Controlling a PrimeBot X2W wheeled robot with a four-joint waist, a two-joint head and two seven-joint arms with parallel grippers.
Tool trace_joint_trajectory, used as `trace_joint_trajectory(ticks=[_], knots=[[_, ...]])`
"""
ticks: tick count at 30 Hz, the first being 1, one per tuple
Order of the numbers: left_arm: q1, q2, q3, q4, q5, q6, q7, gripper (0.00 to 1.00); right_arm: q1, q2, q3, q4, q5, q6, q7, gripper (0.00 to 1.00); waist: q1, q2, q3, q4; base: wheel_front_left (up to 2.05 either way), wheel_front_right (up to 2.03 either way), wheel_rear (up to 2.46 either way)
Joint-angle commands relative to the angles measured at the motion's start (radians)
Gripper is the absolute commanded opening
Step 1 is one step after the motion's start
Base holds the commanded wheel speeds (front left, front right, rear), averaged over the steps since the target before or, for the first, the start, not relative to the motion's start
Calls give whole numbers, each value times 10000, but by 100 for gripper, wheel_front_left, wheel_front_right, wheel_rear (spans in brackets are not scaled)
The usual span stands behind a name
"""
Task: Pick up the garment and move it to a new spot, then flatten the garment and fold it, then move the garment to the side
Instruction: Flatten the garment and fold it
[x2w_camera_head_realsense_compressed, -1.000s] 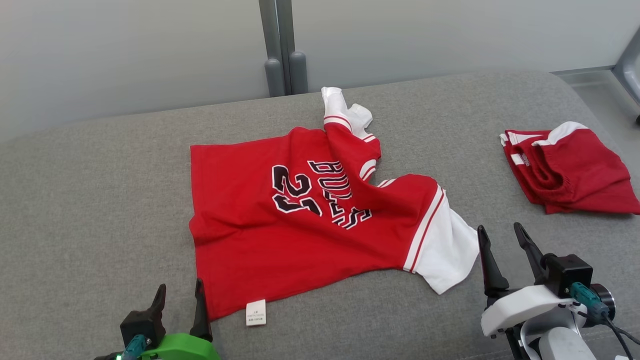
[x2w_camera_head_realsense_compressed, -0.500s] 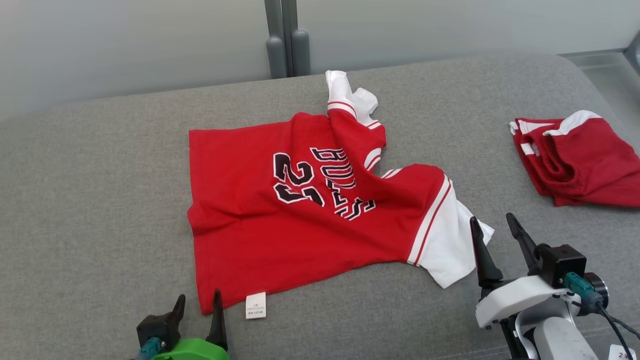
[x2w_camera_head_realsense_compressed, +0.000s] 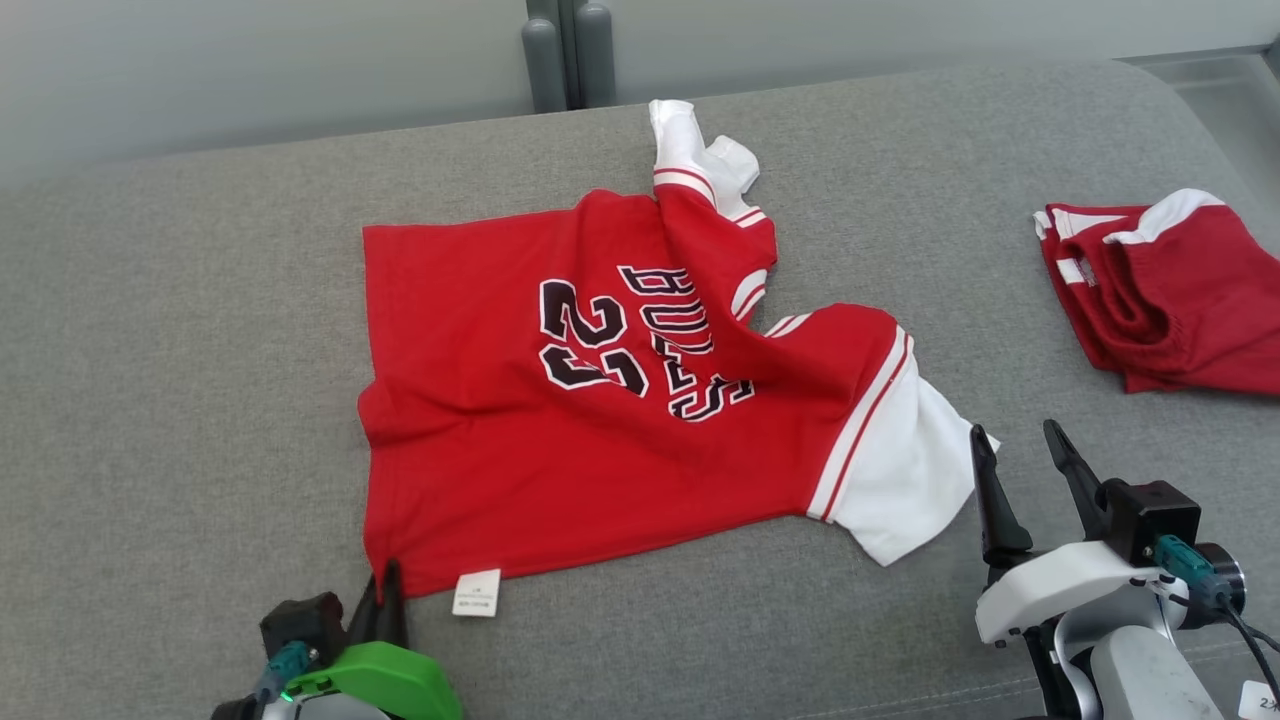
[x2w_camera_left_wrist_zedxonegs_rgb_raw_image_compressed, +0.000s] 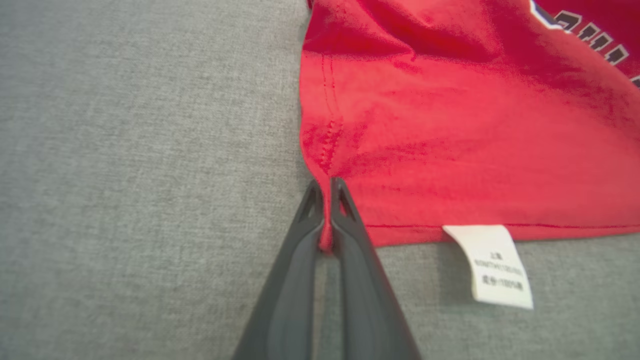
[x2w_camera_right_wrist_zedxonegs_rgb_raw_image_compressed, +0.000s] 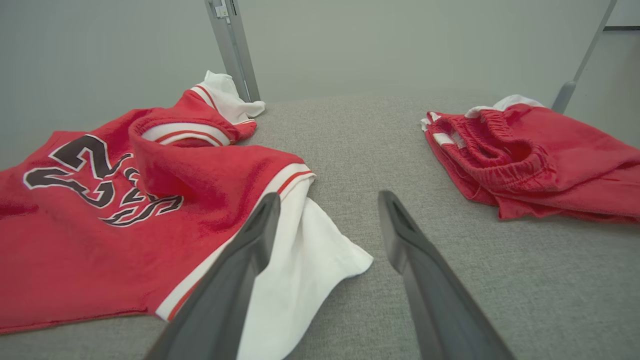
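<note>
The garment (x2w_camera_head_realsense_compressed: 600, 400) is a red jersey with white sleeves and dark lettering, lying rumpled in the middle of the grey cushion (x2w_camera_head_realsense_compressed: 180, 350). My left gripper (x2w_camera_head_realsense_compressed: 385, 590) is shut on the garment's near left hem corner (x2w_camera_left_wrist_zedxonegs_rgb_raw_image_compressed: 325, 220), the red cloth pinched between its two dark fingers, beside a white care label (x2w_camera_left_wrist_zedxonegs_rgb_raw_image_compressed: 495, 265). My right gripper (x2w_camera_head_realsense_compressed: 1015, 445) stands open just right of the near white sleeve (x2w_camera_head_realsense_compressed: 900, 480), fingers pointing away, nothing between them. In the right wrist view the right gripper (x2w_camera_right_wrist_zedxonegs_rgb_raw_image_compressed: 327, 205) hovers over the sleeve's edge (x2w_camera_right_wrist_zedxonegs_rgb_raw_image_compressed: 310, 250).
A second red and white garment (x2w_camera_head_realsense_compressed: 1160, 290) lies folded at the right of the cushion, also in the right wrist view as a red garment (x2w_camera_right_wrist_zedxonegs_rgb_raw_image_compressed: 525, 155). A grey post (x2w_camera_head_realsense_compressed: 560, 50) stands behind the cushion against a pale wall. Bare grey fabric lies to the left.
My left gripper has lowered to the jersey's hem corner and shut on it. The right gripper has stayed open by the sleeve. The camera has tilted, shifting the whole picture upward.
</note>
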Motion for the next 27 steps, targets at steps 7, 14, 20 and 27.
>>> trace_joint_trajectory(ticks=[7,14,20,27], knots=[[257,171,1582,-715,901,129,26,0,-137,-52,116,754,84,-16,-2,100,0,0,163,588,0,0,0],[142,121,2068,-745,1256,-99,26,0,-186,-94,354,1571,134,-18,-2,100,0,0,326,822,0,0,0],[-24,89,1920,-698,1118,-209,26,0,-328,-167,907,2648,266,-16,0,100,0,0,429,933,0,0,0],[-75,88,1572,-697,926,-170,26,0,-443,-218,1540,3744,842,-10,80,0,0,0,334,972,0,0,0]])
